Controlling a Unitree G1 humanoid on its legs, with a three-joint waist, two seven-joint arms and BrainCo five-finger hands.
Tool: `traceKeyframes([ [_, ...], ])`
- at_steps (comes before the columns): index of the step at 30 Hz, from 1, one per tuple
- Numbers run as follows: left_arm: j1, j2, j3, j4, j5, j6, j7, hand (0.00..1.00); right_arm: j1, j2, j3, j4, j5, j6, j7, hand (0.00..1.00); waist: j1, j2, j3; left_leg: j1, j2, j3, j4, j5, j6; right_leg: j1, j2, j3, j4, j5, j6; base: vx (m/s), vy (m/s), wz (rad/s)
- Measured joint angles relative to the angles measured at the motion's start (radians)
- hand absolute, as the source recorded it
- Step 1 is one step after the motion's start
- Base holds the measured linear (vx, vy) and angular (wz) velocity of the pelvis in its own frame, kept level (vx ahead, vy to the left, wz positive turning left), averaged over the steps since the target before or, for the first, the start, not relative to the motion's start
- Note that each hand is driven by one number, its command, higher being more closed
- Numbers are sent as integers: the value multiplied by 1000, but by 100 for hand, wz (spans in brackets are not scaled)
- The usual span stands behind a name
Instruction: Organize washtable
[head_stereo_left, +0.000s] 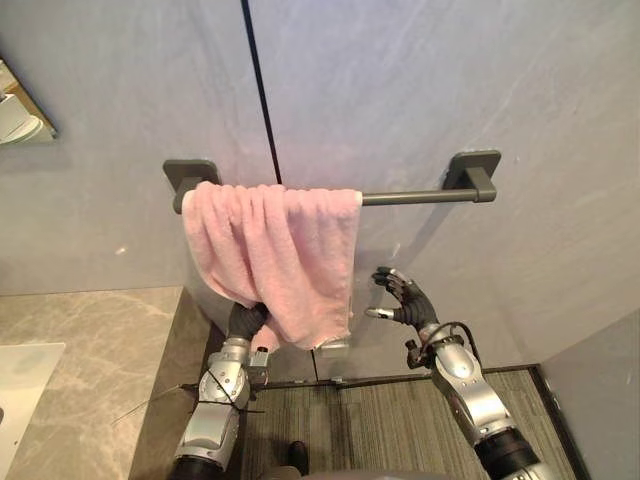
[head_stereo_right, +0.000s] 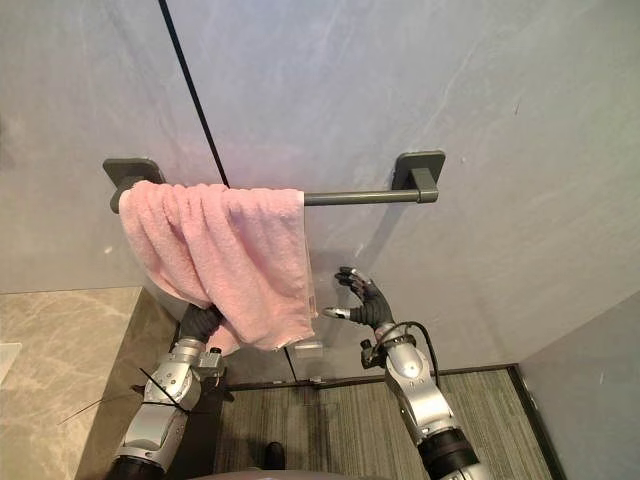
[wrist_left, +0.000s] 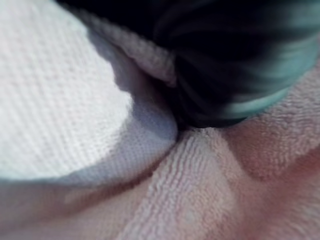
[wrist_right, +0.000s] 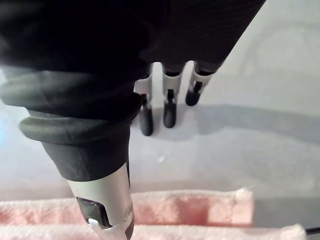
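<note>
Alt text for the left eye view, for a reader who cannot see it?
A pink terry towel hangs bunched over the left end of a dark grey wall-mounted bar. The left hand reaches up behind its lower edge; the right hand is raised open beside it, not touching.

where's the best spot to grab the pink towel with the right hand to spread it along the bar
Pinch the pink towel by its right-hand hanging edge, near the lower corner, coming from the robot's right. It is bunched at the left end of the towel bar, that edge hangs free, and the open right hand is beside it.
</note>
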Motion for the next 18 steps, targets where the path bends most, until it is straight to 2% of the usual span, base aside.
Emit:
traceKeyframes([
  [2, 0, -2, -7, 0, -1, -1, 0, 100, -32, 1, 32, 0, 12, 0, 14, 0, 2, 0, 0, -5, 2, -13, 0, 5, -1, 0, 3, -12, 4, 0, 0, -66, -23, 16],
  [5, 0, -6, -9, 0, -1, -5, 0, 100, -64, 1, 77, 2, 23, 0, 32, 0, 23, 0, 0, -8, 9, -21, -1, 9, -4, -1, 8, -18, 6, 0, -1, -57, -26, 9],
  [13, 0, -5, -19, 0, -3, -7, 1, 100, -156, 16, 156, 45, 48, -2, 36, 0, 34, 1, -2, -21, 10, -46, -1, 17, -4, 0, 10, -42, 6, 1, -1, -30, -16, 9],
  [14, -1, -5, -27, 0, -16, -7, 1, 100, -168, 25, 158, 64, 51, -3, 36, 100, 40, 0, -2, -21, 10, -46, -1, 18, -4, 0, 10, -42, 6, 1, -1, 0, 0, 0],
  [18, -3, -6, -41, 0, -22, -8, 1, 100, -213, 39, 183, 114, 68, -2, 33, 100, 57, 0, -2, -24, 10, -49, 0, 21, -5, 0, 11, -46, 4, 1, -2, -8, -9, 2],
])
